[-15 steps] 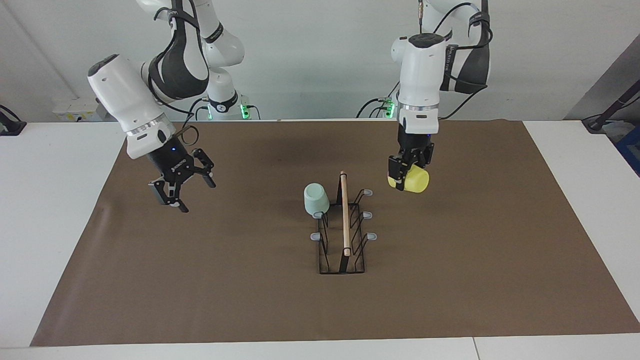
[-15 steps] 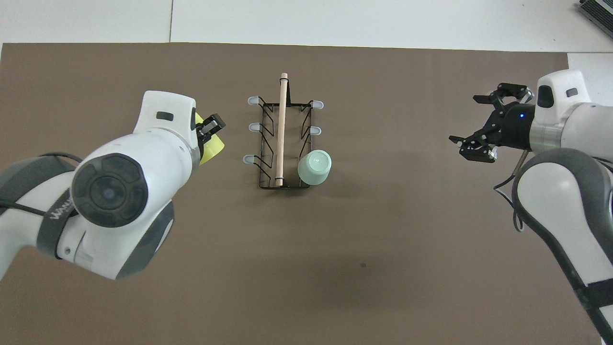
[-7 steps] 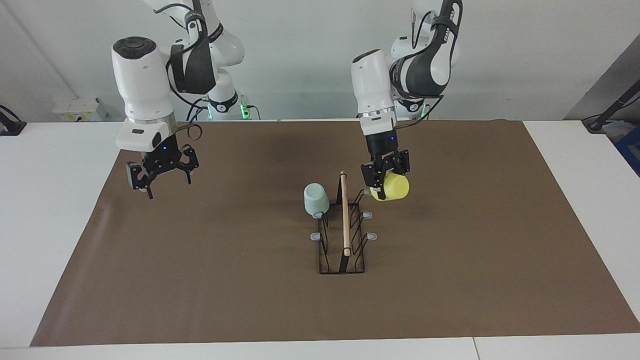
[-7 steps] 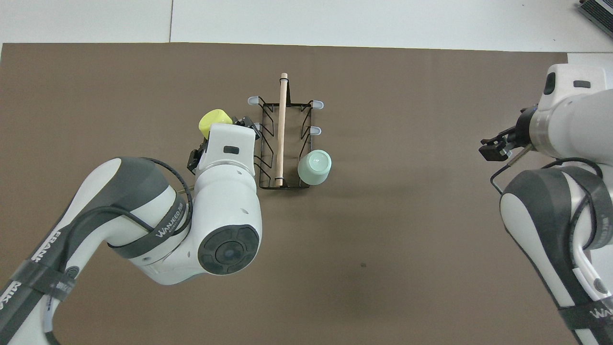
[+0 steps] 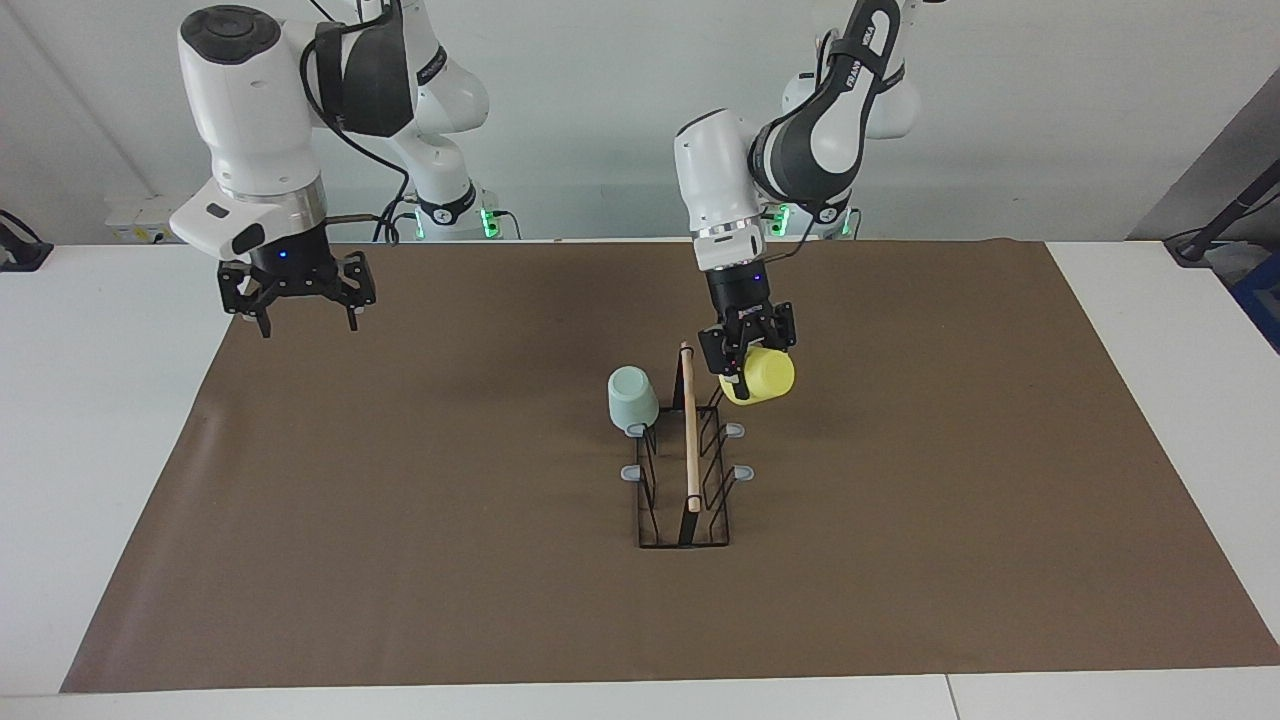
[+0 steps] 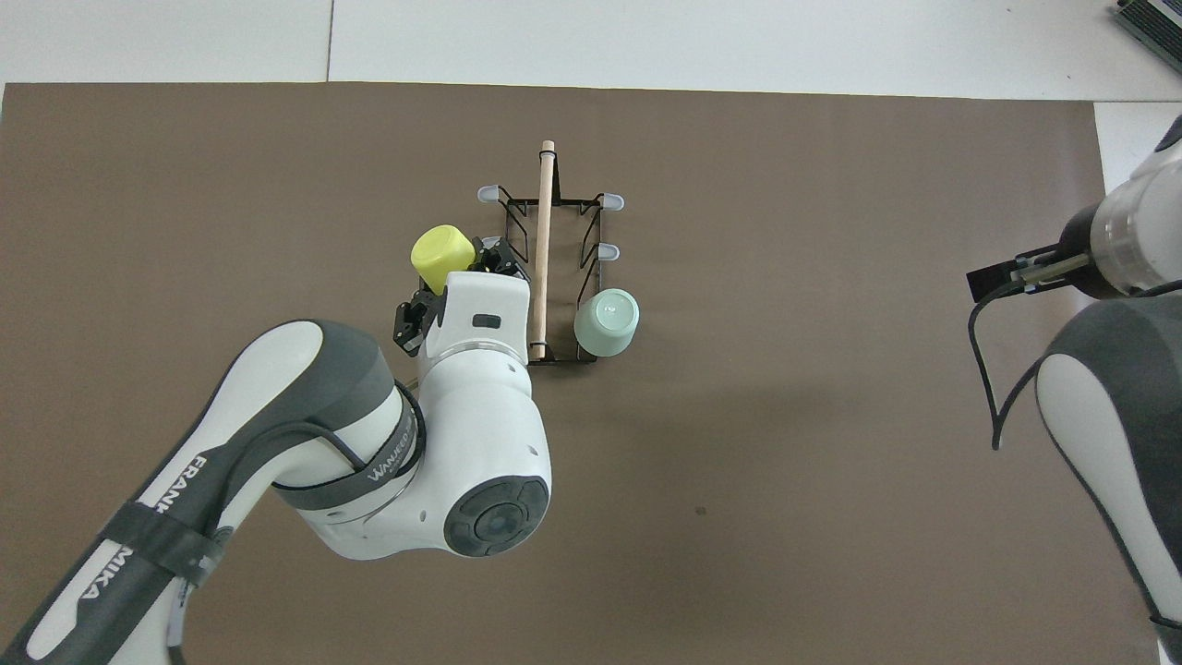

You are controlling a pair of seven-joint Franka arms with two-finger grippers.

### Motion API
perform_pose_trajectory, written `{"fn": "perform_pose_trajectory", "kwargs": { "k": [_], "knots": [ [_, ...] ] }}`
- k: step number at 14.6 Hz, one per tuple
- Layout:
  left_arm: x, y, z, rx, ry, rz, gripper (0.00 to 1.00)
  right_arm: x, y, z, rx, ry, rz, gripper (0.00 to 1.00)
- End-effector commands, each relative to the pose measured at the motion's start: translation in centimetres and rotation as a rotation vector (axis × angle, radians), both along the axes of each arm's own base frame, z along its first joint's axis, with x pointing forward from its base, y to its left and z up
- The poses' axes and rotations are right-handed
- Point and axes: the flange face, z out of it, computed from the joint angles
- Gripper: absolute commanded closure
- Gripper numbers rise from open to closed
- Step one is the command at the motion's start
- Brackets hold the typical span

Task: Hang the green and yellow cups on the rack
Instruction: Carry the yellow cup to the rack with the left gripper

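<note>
The black wire rack (image 5: pixel 690 470) with its wooden dowel handle stands mid-mat, and shows in the overhead view (image 6: pixel 543 240). The mint green cup (image 5: pixel 632 397) hangs upside down on the rack's prong nearest the robots on the right arm's side, seen from above too (image 6: pixel 607 322). My left gripper (image 5: pixel 745 350) is shut on the yellow cup (image 5: pixel 762 376), tilted, at the rack's prong nearest the robots on the left arm's side. That prong is hidden by the cup (image 6: pixel 443 256). My right gripper (image 5: pixel 305 315) is open and empty, raised over the mat near its edge at the right arm's end.
A brown mat (image 5: pixel 400 520) covers most of the white table (image 5: pixel 100 400). Four grey-tipped prongs on the rack are bare. The left arm's wrist covers part of the rack in the overhead view.
My left gripper carried the yellow cup sideways to the rack and toward its near prong. My right gripper drew back toward its end of the table and turned to point down.
</note>
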Motion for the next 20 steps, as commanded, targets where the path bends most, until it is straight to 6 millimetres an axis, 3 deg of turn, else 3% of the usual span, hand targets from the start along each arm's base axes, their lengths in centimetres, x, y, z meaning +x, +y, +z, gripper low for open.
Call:
{"fn": "perform_pose_trajectory", "kwargs": {
  "k": [1, 3, 4, 6, 8, 9, 10, 11, 14, 20],
  "knots": [
    [-1.5, -0.1, -1.6, 0.008, -0.051, 0.037, 1.0, -1.1, -0.2, 1.0, 0.099, 0.076, -0.183, 0.0],
    [-2.3, -0.4, -2.6, 0.014, -0.048, 0.033, 1.0, -2.0, -1.0, 0.4, 0.109, 0.123, -0.213, 0.0],
    [-2.4, -0.5, -2.9, 0.01, -0.048, 0.044, 1.0, -2.2, -2.7, 0.3, 0.115, 0.139, -0.236, 0.0],
    [-3.0, -1.2, -4.6, 0.036, -0.04, 0.048, 1.0, -2.2, -3.1, 0.2, 0.144, 0.138, -0.25, 0.0],
    [-3.6, -1.8, -4.8, 0.022, -0.043, 0.054, 1.0, -2.9, -3.3, 0.9, 0.145, 0.146, -0.268, 0.0],
    [-3.7, -1.9, -4.9, 0.012, -0.043, 0.06, 0.82, -3.6, -3.9, 2.5, 0.146, 0.127, -0.274, 0.0],
    [-3.9, -2.2, -5.0, -0.018, -0.051, 0.083, 0.44, -4.3, -4.7, 3.4, 0.148, 0.121, -0.288, 0.0],
    [-3.9, -2.5, -4.7, -0.056, -0.067, 0.116, 0.0, -5.1, -4.3, 4.3, 0.142, 0.121, -0.272, 0.0],
    [-3.7, -2.7, -3.5, -0.077, -0.079, 0.122, 0.0, -5.6, -7.0, 4.3, 0.152, 0.12, -0.312, 0.0],
    [-1.0, -1.7, 1.9, -0.07, -0.054, 0.108, 0.0, -4.7, -5.8, 3.8, 0.107, 0.146, -0.276, 0.0]
  ]
}}
